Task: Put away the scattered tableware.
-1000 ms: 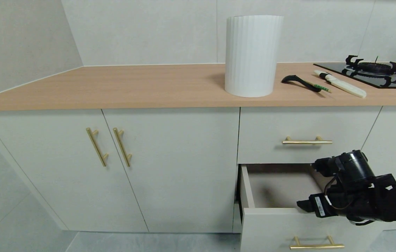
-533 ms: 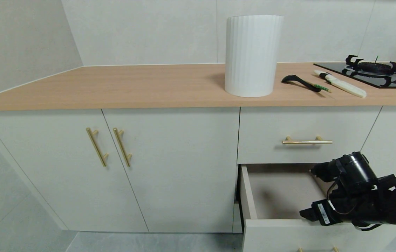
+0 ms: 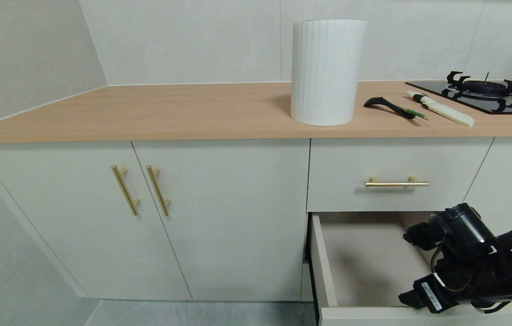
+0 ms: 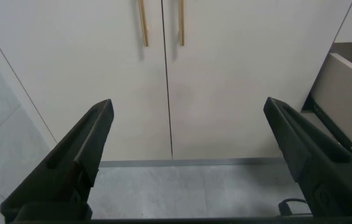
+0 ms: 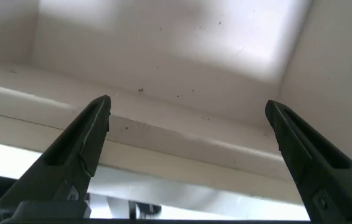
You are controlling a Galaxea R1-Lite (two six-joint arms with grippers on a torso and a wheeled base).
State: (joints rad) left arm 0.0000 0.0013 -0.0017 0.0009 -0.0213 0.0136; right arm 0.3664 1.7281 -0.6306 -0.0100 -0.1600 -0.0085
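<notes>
We are counting one scoop [image 3: 385, 105], one knife [image 3: 441, 108] and one canister [image 3: 326, 72] on the wooden bench [image 3: 170, 111]; left gripper [image 4: 187, 109] and right gripper [image 5: 187, 104] fingers are gaping wide.

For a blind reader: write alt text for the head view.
Open black right gripper at the front of a pulled-out pale drawer. The wooden countertop holds a white ribbed cylinder, a black utensil and a cream knife.

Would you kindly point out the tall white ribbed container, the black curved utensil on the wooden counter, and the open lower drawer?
tall white ribbed container [image 3: 326, 72], head view, middle of its ribbed side.
black curved utensil [image 3: 389, 107], head view, on its curved black body.
open lower drawer [image 3: 364, 258], head view, bare inner floor.
</notes>
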